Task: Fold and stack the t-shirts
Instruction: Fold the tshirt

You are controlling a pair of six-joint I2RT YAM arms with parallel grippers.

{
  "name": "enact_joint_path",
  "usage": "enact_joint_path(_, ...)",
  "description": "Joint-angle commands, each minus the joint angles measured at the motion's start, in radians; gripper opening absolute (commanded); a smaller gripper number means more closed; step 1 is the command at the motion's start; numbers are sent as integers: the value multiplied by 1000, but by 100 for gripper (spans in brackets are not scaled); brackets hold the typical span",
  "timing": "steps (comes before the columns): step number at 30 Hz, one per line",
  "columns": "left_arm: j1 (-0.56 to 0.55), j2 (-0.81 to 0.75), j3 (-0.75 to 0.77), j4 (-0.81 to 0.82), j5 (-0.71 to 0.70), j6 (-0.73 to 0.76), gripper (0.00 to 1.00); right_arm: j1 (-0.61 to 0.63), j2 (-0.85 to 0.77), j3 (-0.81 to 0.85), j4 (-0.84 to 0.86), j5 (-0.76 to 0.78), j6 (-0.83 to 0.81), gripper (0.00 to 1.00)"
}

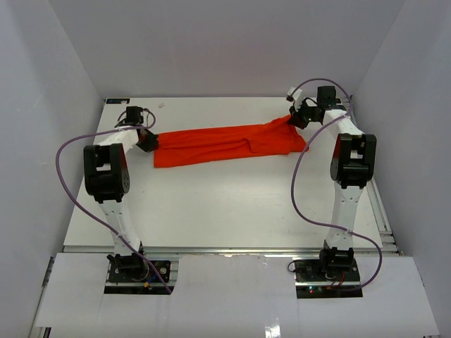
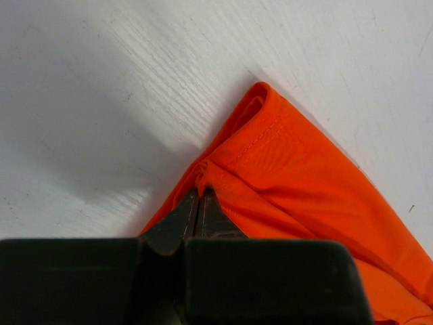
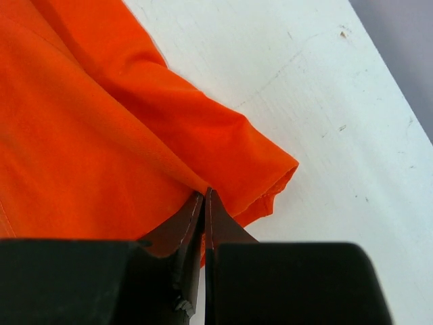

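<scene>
From above, your shirt [image 1: 225, 144] lies as a long band across the upper middle of the table [image 1: 211, 211], stretched between the left gripper [image 1: 150, 141] at its left end and the right gripper [image 1: 299, 118] at its right end. The band is rumpled, wider on the right, so if you fold now you will likely lock in creases. If you pull the arms further apart, an end may slip free. In the left wrist view, the gripper's fingers [image 2: 189, 213] are pressed together on a small tuck of cloth at the lower centre of the frame, with the stitched corner poking toward the upper middle. That bite looks thin, and a sharp lift could pull it out. In the right wrist view, the fingers [image 3: 218, 227] are likewise closed, pinching the shirt's edge at lower centre beside a rolled hem to the right. Here too little cloth is caught, so uneven lifting could drop this end or twist the shirt.
</scene>
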Motion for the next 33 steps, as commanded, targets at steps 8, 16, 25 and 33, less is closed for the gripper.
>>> enact_joint_path(8,10,-2,-5,5,-38,17,8,2,-77,26,157,-48,77,6)
enact_joint_path(16,10,-1,-12,5,-46,20,8,41,0,89,145,69,95,6)
enact_joint_path(25,9,-2,-18,3,-52,23,8,64,58,92,129,161,69,8)
enact_joint_path(33,10,-10,-15,-3,-58,29,8,82,113,104,148,268,63,10)
